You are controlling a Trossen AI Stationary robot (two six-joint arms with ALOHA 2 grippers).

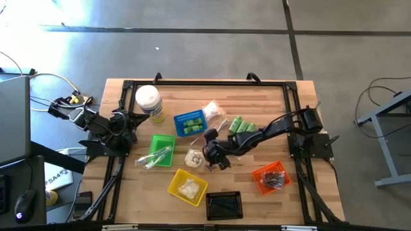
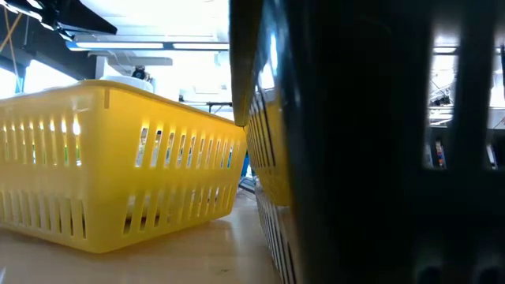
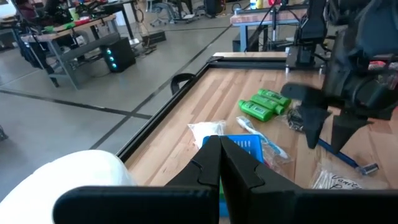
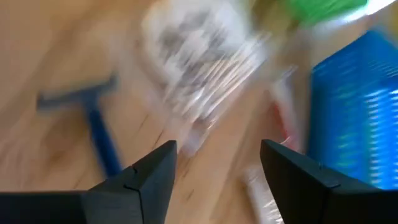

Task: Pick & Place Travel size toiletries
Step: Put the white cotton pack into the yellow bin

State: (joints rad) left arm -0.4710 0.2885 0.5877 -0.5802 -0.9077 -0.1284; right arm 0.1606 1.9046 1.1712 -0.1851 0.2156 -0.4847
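Note:
My right gripper point(image 1: 215, 160) point(image 4: 217, 149) stands open over the middle of the table, tipped downward. A clear sachet of thin sticks point(image 4: 199, 62) point(image 1: 194, 158) and a blue razor point(image 4: 93, 118) lie on the wood just beyond its fingertips. Neither one touches the fingers. Green bottles point(image 1: 241, 126) point(image 3: 264, 102) lie loose behind the arm. More of them sit in the blue basket point(image 1: 191, 122). A white packet point(image 1: 210, 110) lies beside that basket. My left gripper point(image 3: 219, 146) waits shut at the table's left, holding nothing.
A big white-lidded jar point(image 1: 148, 99) stands at the far left. Green point(image 1: 160, 149), yellow point(image 1: 187, 187), black point(image 1: 223, 205) and orange point(image 1: 271, 178) baskets ring the near half. The yellow basket point(image 2: 118, 173) and black basket point(image 2: 379, 142) fill the low view.

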